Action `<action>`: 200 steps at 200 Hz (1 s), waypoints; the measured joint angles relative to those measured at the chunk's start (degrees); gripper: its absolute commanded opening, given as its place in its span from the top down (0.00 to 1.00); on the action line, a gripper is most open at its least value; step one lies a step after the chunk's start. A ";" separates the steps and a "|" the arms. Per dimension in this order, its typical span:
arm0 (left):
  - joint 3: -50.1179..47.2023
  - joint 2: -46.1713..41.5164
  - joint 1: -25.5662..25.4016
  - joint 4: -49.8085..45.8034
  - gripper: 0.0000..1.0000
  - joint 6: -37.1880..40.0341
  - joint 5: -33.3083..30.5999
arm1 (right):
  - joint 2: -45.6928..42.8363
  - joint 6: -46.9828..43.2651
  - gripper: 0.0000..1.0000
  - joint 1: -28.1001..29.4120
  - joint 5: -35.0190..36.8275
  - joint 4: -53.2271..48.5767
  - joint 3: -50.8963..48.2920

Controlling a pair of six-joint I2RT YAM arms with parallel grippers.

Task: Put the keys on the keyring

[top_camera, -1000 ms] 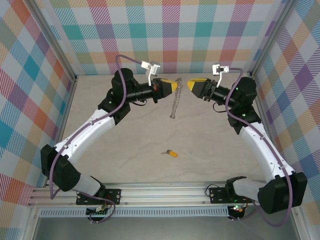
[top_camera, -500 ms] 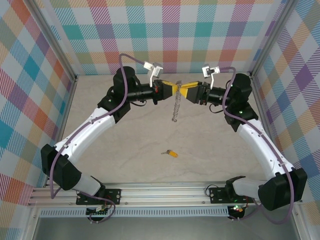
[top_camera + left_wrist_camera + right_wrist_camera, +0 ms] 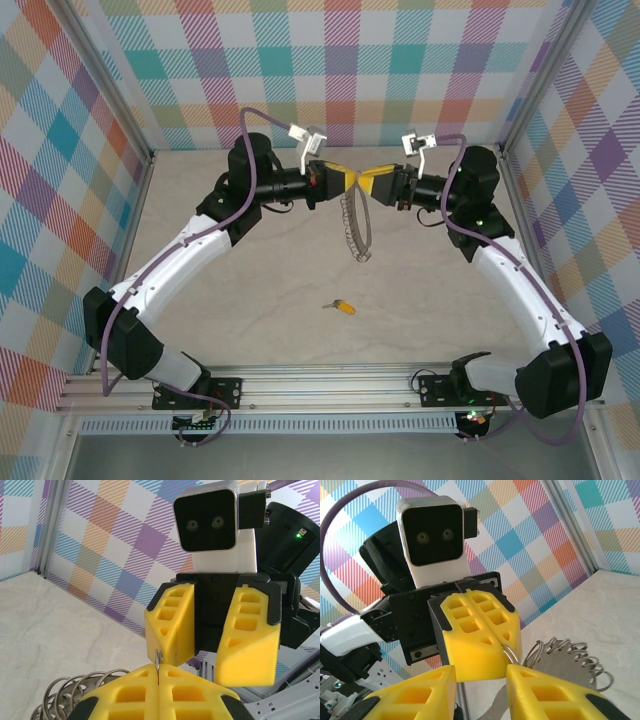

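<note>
- Left gripper [image 3: 158, 674]: fingers pressed together, with a thin wire end of the keyring [image 3: 356, 228] pinched at their tips. It is held raised, apparently so the loop hangs free.
- Keyring: a limp silver coil drooping below and between the two grippers. Whether its lowest turn touches the table [image 3: 250, 290] cannot be told.
- Right gripper [image 3: 202, 650]: jaws apart, holding nothing. It sits tip to tip with the left, one finger just beside the pinched wire (probably placed to take a second hold and part the ring).
- Key [image 3: 343, 306]: yellow-orange head, lying on the table well apart from both grippers, toward the arm bases; not yet threaded.
</note>
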 measured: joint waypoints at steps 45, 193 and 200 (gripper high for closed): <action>0.00 0.00 0.00 -0.79 1.00 0.00 0.28 | -1.57 -3.06 0.67 -0.48 2.84 -4.50 0.00; 0.00 0.00 0.00 -0.76 1.00 -0.02 1.77 | 0.55 -2.36 0.75 -0.04 1.88 -3.32 0.00; 0.00 0.00 0.00 -0.74 1.00 -0.02 1.77 | 0.61 -2.32 0.77 0.02 1.70 -3.23 0.07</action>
